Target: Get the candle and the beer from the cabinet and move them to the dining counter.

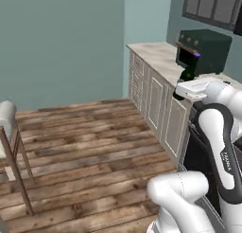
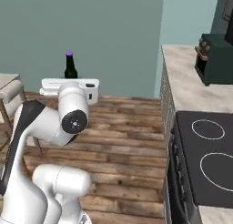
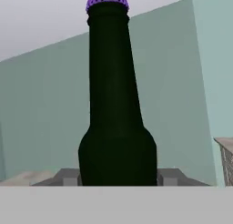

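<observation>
kitchen, wood floor | gripper pinching beer | bottle upright

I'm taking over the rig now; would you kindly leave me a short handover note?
Hand: shut on the dark glass beer bottle with a purple cap, held upright, carried in the air.
The bottle also shows above the white wrist in the right base view, over the wooden floor.
Done: beer is out of the cabinet.
Left: set it on the dining counter, then fetch the candle.
</observation>
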Available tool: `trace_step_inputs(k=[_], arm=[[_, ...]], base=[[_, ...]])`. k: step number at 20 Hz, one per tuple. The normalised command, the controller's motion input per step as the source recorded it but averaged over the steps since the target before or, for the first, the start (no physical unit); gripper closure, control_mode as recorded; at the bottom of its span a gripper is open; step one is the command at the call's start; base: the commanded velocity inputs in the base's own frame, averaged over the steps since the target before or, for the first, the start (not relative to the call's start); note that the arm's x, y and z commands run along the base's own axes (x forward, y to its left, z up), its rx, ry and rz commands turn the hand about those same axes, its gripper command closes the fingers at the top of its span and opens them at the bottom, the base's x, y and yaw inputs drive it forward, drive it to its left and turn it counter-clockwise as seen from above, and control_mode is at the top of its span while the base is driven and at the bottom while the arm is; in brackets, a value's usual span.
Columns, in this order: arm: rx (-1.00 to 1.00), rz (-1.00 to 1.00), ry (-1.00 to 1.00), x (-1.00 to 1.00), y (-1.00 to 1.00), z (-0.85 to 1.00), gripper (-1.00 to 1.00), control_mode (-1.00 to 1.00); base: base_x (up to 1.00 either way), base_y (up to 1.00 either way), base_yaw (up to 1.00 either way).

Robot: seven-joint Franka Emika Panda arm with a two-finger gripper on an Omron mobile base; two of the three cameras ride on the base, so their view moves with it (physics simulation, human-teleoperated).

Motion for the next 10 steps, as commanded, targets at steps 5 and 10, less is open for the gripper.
trace_step_inputs(k=[5, 10], arm=[[0.0, 0.0, 0.0, 0.0, 0.0, 0.0, 1.0, 1.0], [0.0, 0.0, 0.0, 0.0, 0.0, 0.0, 1.0, 1.0]], base=[[-0.06, 0.0, 1.0], [-0.06, 0.0, 1.0]])
